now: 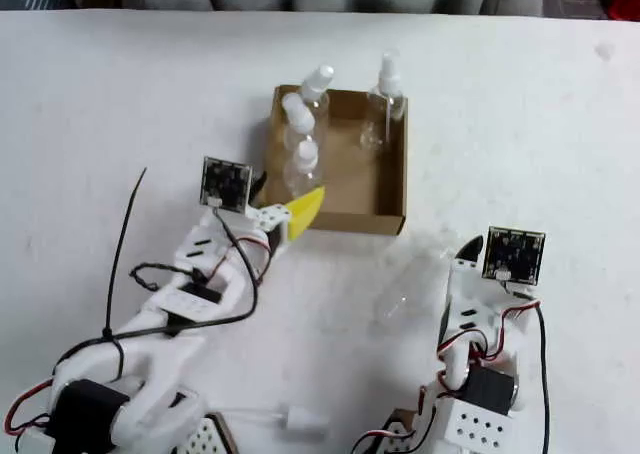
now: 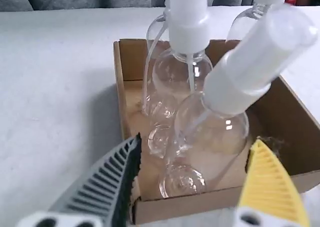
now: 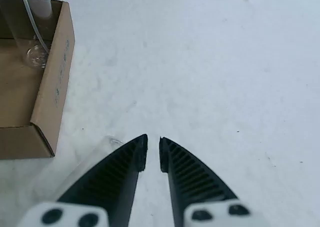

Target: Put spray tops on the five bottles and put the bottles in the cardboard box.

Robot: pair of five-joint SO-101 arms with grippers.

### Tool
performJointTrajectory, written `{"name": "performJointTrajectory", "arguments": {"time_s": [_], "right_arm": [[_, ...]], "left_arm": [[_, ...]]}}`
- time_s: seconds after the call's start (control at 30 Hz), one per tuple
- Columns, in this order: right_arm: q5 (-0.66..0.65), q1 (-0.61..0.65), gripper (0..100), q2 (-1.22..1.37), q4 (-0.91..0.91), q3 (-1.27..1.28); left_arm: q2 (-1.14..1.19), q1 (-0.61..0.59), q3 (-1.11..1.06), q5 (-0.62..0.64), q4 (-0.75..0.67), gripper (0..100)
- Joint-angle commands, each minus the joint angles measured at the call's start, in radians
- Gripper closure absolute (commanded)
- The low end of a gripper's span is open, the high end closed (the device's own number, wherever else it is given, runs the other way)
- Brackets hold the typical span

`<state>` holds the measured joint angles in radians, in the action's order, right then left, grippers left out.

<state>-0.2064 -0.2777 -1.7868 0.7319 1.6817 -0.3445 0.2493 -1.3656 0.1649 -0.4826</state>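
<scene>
While four topped bottles (image 1: 305,159) sit in the cardboard box (image 1: 345,217), the left gripper (image 2: 196,142) hangs at its near corner, jaws wide apart. A fifth bottle (image 1: 405,279), topless, lies on the table (image 1: 560,124) just beside the right gripper (image 3: 152,147), whose jaws are almost together on nothing; a loose spray top (image 1: 300,417) lies between the arms' bases
</scene>
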Motion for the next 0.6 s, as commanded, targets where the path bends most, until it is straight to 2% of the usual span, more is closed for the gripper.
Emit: {"name": "performJointTrajectory", "arguments": {"time_s": [0.0, 0.13, 0.27, 0.57], "right_arm": [[-0.012, -0.01, 98.1, -0.004, -0.001, 0.009], [-0.012, -0.01, 98.1, -0.004, -0.001, 0.009], [-0.012, -0.01, 98.1, -0.002, -0.001, 0.009], [-0.012, -0.01, 98.1, -0.002, -0.001, 0.009]], "left_arm": [[-0.012, -0.008, 0.008, -0.008, -0.025, 69], [-0.012, -0.01, 0.006, -0.011, -0.017, 69], [-0.064, -0.01, 0.006, -0.011, 0.071, 69], [-0.358, -0.012, 0.006, -0.012, 0.493, 69]]}}
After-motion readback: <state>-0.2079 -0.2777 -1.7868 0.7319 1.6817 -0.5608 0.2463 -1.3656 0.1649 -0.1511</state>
